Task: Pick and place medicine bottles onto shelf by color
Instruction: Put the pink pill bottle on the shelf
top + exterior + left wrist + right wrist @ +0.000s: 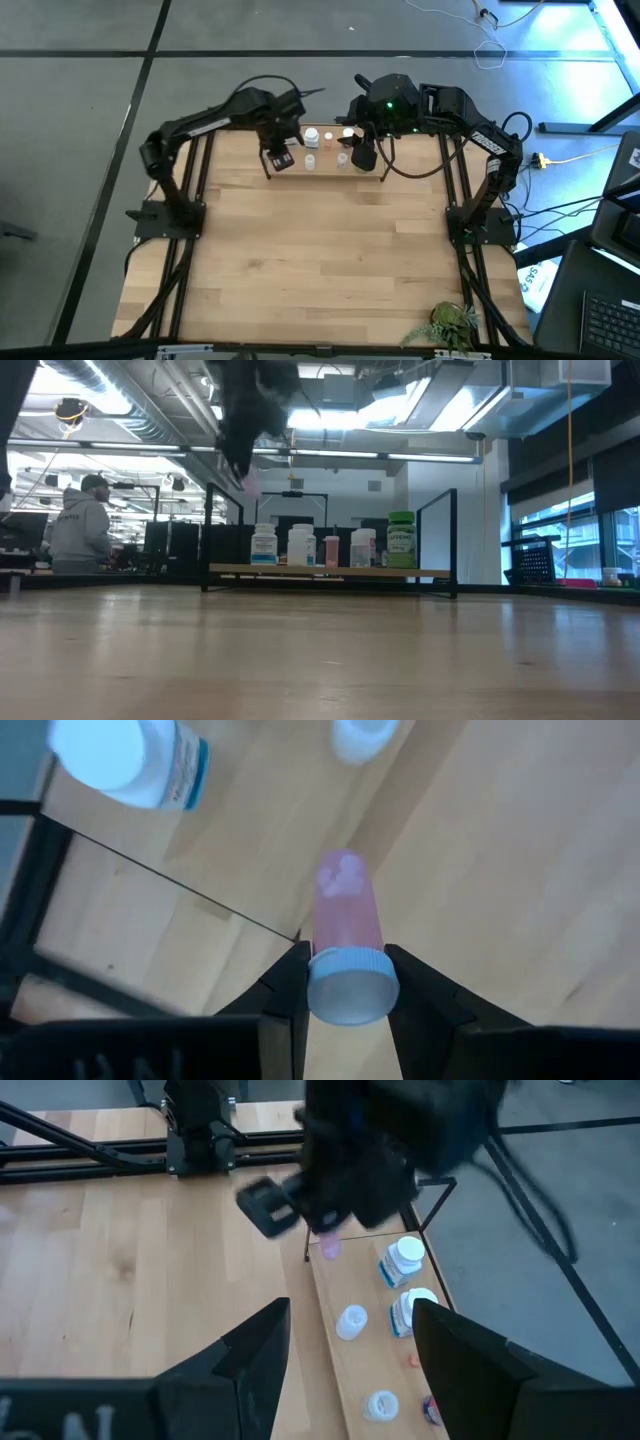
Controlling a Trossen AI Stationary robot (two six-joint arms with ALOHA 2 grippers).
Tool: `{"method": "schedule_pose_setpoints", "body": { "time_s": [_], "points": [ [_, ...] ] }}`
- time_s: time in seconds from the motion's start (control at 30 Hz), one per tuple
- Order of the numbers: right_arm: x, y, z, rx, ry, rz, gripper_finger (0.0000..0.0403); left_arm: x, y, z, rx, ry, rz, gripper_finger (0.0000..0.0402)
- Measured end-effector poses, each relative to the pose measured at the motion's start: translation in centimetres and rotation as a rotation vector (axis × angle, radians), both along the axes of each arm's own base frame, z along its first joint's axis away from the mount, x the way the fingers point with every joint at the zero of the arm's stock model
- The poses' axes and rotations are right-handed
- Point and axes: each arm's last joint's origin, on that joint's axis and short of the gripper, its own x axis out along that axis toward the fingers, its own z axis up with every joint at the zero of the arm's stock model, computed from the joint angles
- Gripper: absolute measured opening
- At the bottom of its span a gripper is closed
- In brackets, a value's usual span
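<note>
left gripper [345, 985]: fingers clamped on the cap end of a pink bottle [347, 935], long axis pointing down at the shelf [250, 840] | bottle hangs over the shelf's end, short of the board | right gripper [350, 1350]: fingers spread, empty, over the shelf's other end, farther off

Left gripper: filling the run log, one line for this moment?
left gripper: shut on pink white-capped bottle | above wooden shelf | right gripper: open, empty
</note>
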Motion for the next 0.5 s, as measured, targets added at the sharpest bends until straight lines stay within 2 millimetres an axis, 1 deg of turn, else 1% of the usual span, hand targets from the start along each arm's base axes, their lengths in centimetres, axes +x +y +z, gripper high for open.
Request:
{"method": "schedule_pose_setpoints", "body": {
  "time_s": [0.13, 0.23, 0.33, 0.5],
  "points": [
    [0.0, 0.0, 0.0, -0.002, 0.001, 0.002, 0.0213, 1.2, 1.2, -2.6, -0.033, 0.079, 0.011, 0.0091],
    [0.0, 0.0, 0.0, -0.002, -0.001, 0.002, 0.0213, 1.8, 1.9, -4.0, -0.017, 0.139, 0.005, 0.0091],
    [0.0, 0.0, 0.0, -0.006, -0.003, 0.004, 0.0213, 2.2, 2.3, -5.2, 0.011, 0.193, 0.008, 0.0091],
    [0.0, 0.0, 0.0, -0.008, -0.002, 0.005, 0.0213, 3.0, 2.8, -6.9, -0.005, 0.24, -0.012, 0.0091]
  ]
}}
